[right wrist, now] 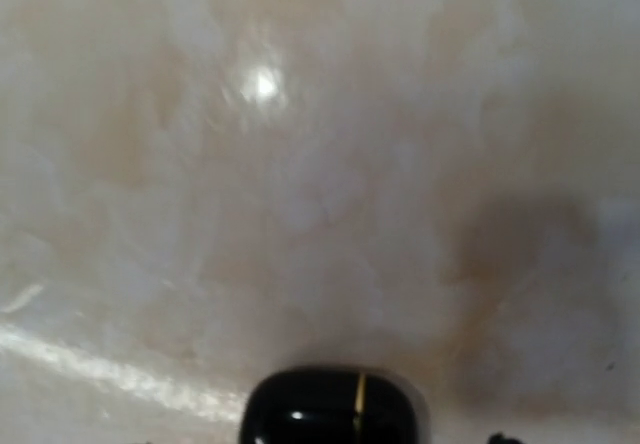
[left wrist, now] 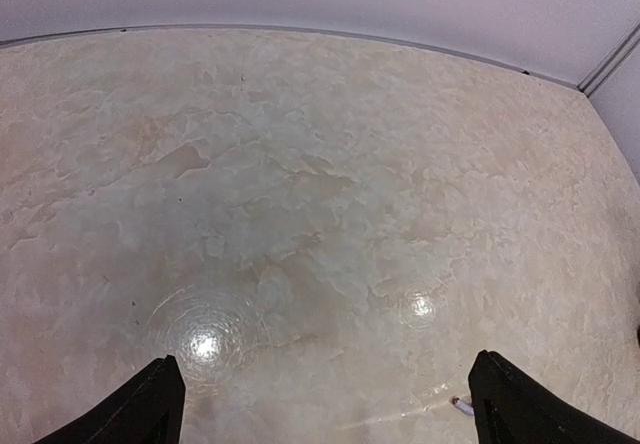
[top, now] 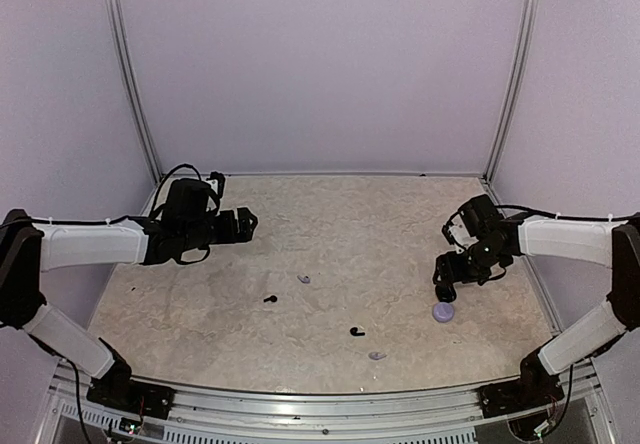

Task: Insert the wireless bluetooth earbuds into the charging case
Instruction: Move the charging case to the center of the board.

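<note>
A pale, marbled worktop (top: 330,224) carrying bright spots of reflected light (left wrist: 205,344) sits enclosed by plain pale walls (top: 320,64), with slim metal posts (top: 132,74) at the back corners and a metal rail (top: 300,396) along its near edge.

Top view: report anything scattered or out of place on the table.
The earbuds lie loose and scattered on the table: one black earbud, another black earbud, one lavender earbud, another lavender earbud. None sits in a case. Nothing looks spilled or damaged.
</note>
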You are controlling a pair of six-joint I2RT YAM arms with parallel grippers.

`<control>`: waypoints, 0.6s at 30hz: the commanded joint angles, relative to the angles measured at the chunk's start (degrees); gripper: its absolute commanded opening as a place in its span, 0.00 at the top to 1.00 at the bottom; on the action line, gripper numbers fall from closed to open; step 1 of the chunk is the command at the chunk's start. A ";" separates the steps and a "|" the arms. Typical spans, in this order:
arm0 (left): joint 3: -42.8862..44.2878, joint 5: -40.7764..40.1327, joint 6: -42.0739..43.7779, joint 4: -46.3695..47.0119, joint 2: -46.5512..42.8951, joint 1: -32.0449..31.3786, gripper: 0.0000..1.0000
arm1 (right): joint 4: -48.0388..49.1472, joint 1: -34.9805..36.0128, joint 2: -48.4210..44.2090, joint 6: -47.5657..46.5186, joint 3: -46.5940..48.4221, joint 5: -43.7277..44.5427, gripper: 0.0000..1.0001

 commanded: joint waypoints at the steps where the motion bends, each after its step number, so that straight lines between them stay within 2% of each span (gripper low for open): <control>1: 1.33 0.71 1.04 1.14 0.63 -0.31 0.01 | -2.47 0.71 2.71 0.27 1.59 -0.70 0.31; 6: 1.03 0.59 1.29 1.51 0.63 -0.31 0.01 | -2.80 0.70 4.32 0.28 1.81 -1.26 0.33; 12: 1.13 0.53 1.71 1.52 0.98 -0.32 0.01 | -2.57 0.93 5.10 0.01 1.52 -2.76 0.43; 18: 0.90 0.05 1.33 1.52 0.94 -0.22 0.01 | -2.50 2.47 7.99 -1.73 2.80 -4.02 0.47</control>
